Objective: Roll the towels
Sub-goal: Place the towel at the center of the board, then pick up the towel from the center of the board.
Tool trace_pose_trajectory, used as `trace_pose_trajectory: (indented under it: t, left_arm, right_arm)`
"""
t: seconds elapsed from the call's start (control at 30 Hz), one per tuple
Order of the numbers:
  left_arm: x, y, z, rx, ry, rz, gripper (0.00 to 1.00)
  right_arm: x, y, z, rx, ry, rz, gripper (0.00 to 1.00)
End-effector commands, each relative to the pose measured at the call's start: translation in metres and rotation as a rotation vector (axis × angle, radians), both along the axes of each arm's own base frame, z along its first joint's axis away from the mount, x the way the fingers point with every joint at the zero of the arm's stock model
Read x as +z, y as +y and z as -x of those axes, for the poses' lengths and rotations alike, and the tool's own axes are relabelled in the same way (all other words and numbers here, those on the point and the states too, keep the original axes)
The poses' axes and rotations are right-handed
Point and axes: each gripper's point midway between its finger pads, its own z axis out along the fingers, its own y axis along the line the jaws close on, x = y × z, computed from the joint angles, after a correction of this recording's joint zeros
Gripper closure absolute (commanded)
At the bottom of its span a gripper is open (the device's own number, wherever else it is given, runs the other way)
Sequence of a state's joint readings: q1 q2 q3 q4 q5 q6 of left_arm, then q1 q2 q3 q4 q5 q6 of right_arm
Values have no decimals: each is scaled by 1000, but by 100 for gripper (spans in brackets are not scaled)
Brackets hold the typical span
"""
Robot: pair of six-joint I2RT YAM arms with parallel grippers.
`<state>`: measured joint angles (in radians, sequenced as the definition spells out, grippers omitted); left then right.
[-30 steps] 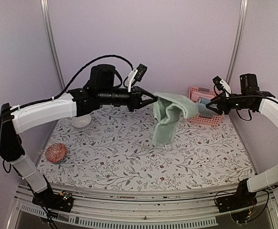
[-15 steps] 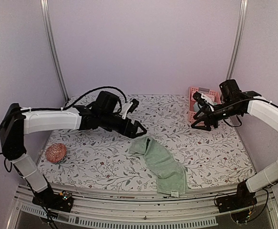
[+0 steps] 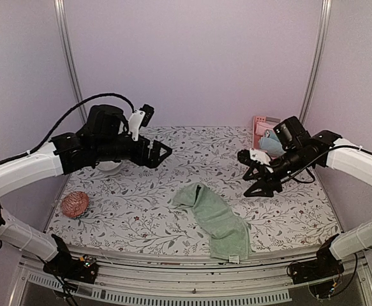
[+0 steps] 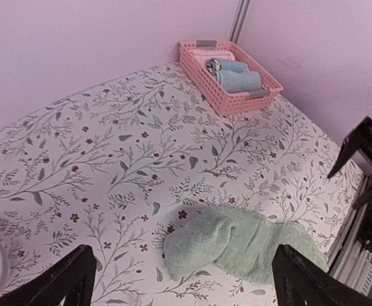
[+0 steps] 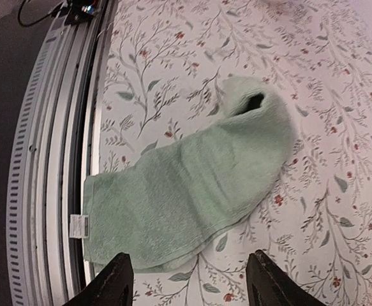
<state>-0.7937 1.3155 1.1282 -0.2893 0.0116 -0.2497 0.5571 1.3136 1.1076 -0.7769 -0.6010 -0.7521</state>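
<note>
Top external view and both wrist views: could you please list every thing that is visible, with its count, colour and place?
green towel: one, pale green, lying unrolled on the table, near its front edge
blue towels: apparently two rolls, light blue, inside the basket
basket: one, pink, slatted, far right corner of the table
bowl: one, white, far left, partly hidden behind the left arm
round object: one, pink-red, textured, left edge of the table
table: one, white cover with a leaf-and-flower print
left tool: one, black, open, empty, above the table's left half
right tool: one, black, open, empty, in front of the basket
</note>
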Motion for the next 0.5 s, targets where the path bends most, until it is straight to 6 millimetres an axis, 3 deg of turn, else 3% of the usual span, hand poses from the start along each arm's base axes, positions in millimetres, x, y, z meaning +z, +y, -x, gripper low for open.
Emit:
trace_pose_trajectory:
  t: [0.0,0.1,0.23,0.33,0.47]
  left_arm:
    - [10,41,-20,235,-131,-64,1]
    - [-18,50,-36,308,-146,-94,1]
    - [-46,34,-36,238,-88,-94,5]
    - [-60,20,-20,151,-20,-41,27]
    - [-87,10,1,83,101,0,45]
  right_arm:
    - [-67,-19,52,163,2,233,39]
    - [-107,-27,73,256,-34,354,37]
    - [-137,-25,67,271,-105,435,37]
    - [-144,-22,62,264,-101,449,41]
    - [-145,-21,69,289,-82,435,45]
